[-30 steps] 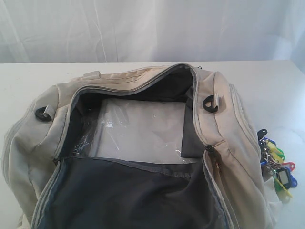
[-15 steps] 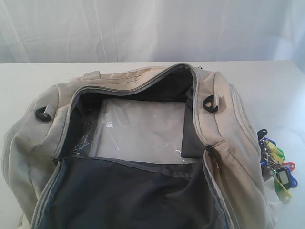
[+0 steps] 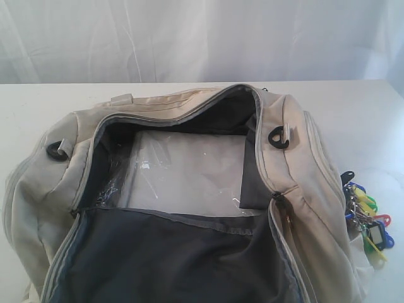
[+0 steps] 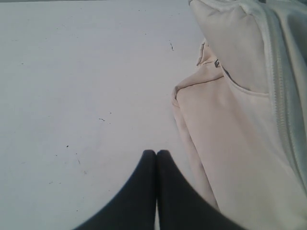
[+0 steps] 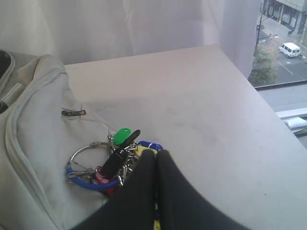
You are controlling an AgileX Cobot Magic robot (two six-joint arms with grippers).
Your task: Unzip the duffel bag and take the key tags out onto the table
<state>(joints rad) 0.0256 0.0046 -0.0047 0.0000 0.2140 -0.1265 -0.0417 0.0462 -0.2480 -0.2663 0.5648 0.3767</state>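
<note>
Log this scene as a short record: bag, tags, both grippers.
duffel bag: unzipped, gaping, dark lining showing
inside bag: clear plastic sheet
key tags: outside the bag, against its side
left gripper: shut, empty, over bare table beside the bag
right gripper: shut, tips well above and short of the key tags

Bright diffuse daylight washes out the table (image 3: pixel 353 107); frames slightly hazy.
</note>
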